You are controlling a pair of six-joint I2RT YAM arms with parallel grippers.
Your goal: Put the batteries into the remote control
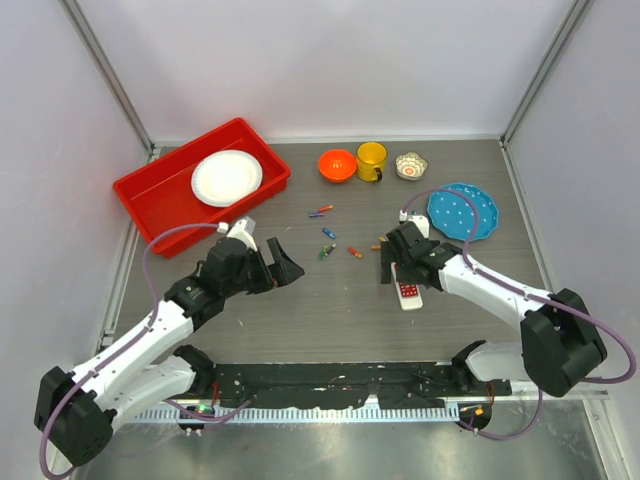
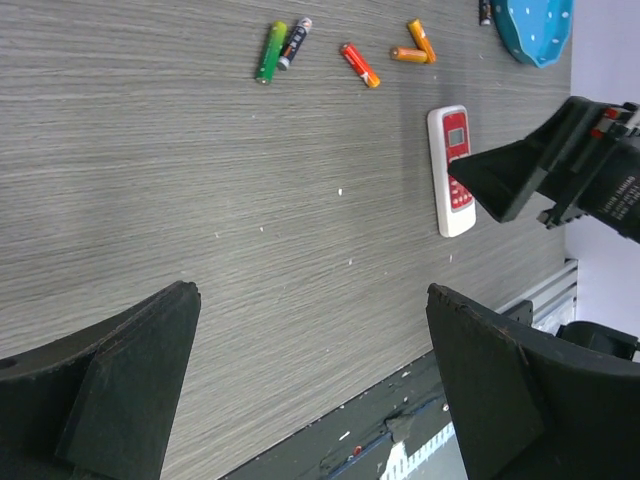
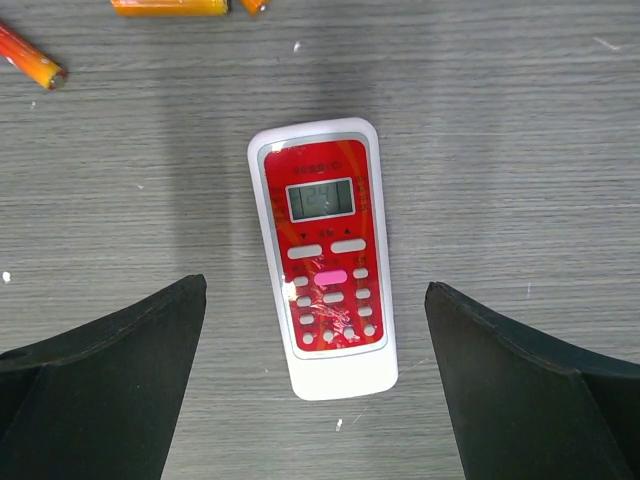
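Grey wood-grain table [image 1: 330, 320] boxed in by pale walls.

At the right gripper [image 1: 393, 262]: jaws spread wide, grasping nothing, poised straight above the remote control [image 3: 325, 260], one finger to either side and clear of it. Probably lined up this way to close across the handset's narrow width. Remote flat on the table, red button face and small screen up, plain back down. Likely in need of turning over before loading, with no battery bay showing on this side.

At the left gripper [image 2: 312, 295]: likewise splayed open and empty, well up over bare table, well to the left of the remote and angled toward the middle, seemingly standing by to help.

Just beyond the remote's top end, the batteries [image 1: 328, 232] loose in a scatter:
- an orange pair [image 2: 415, 45] nearest;
- a red-orange one [image 2: 359, 65];
- a green one [image 2: 270, 52] close beside a dark one [image 2: 295, 42];
- a couple more [image 1: 320, 211] farther back.

Handy there, within reach of either arm.

Along the back: red tray [image 1: 140, 195] holding a white plate [image 1: 227, 177], orange bowl [image 1: 337, 165], yellow mug [image 1: 371, 160], small patterned bowl [image 1: 411, 166], and blue plate [image 1: 463, 212] behind the right arm.
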